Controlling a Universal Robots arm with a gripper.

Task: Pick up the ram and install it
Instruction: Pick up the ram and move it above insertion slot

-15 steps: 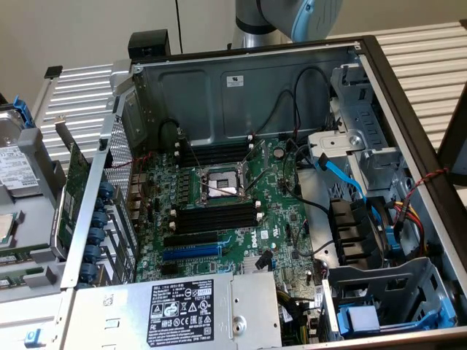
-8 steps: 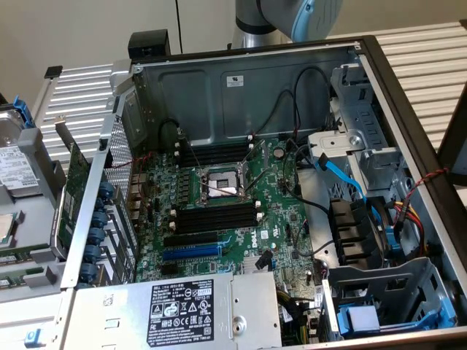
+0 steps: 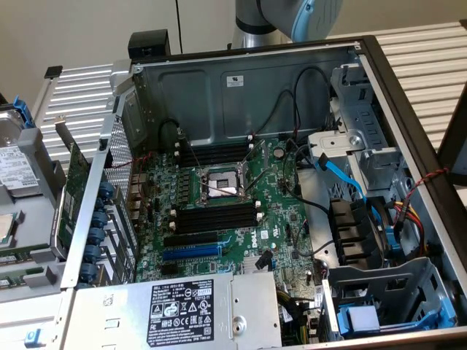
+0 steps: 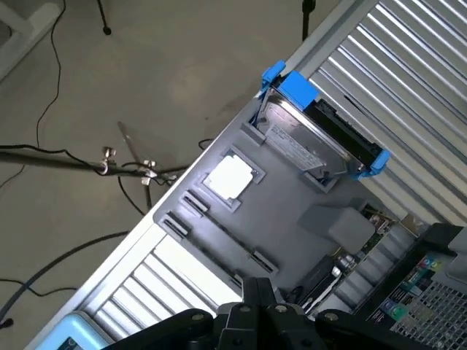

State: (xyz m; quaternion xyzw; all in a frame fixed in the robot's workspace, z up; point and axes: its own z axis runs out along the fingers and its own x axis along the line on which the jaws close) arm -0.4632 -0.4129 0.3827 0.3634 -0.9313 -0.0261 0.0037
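Note:
A narrow green stick (image 3: 20, 255) lies in the grey parts tray (image 3: 36, 157) at the exterior view's left; it looks like the ram, and much of it is cut off by the picture's edge. The open computer case (image 3: 241, 80) holds the motherboard (image 3: 219, 219), with black memory slots with white end clips (image 3: 215, 217) in front of the processor socket (image 3: 219, 184) and more (image 3: 215, 154) behind it. My gripper (image 4: 263, 310) hangs above the tray's (image 4: 292, 219) edge, well above it and touching nothing. The arm (image 3: 292, 14) stands behind the case.
The tray carries a hard drive in a blue caddy (image 4: 321, 131) and a silver processor chip (image 4: 232, 177). A large green expansion card (image 3: 73, 193) stands beside the case wall. Cables (image 3: 343, 175), drive cages (image 3: 379, 292) and the power supply (image 3: 182, 306) crowd the case.

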